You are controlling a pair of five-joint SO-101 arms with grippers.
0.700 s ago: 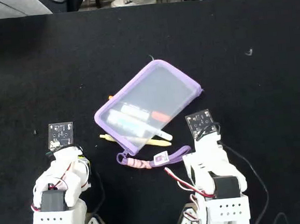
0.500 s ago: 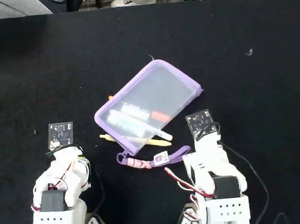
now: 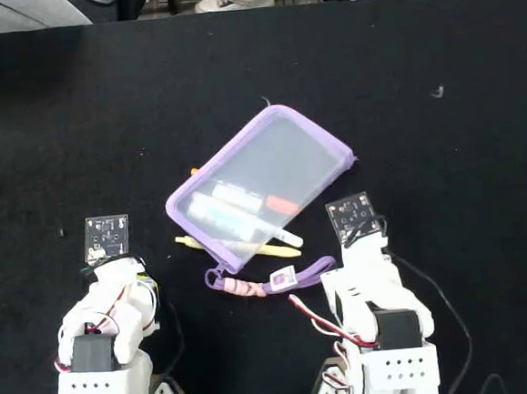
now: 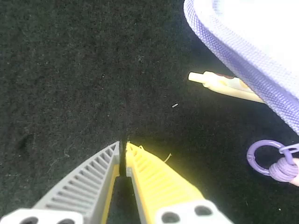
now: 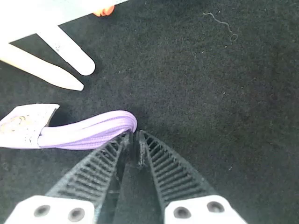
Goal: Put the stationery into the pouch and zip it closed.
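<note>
Pouch (image 3: pixel 263 171) beyond closed jaws, strap (image 5: pixel 84 133) beside right jaws

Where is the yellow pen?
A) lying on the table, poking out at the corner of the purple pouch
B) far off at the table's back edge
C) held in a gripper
A: the yellow pen lies flat on the black table, with both ends sticking out past the near corner of the purple pouch.
</note>
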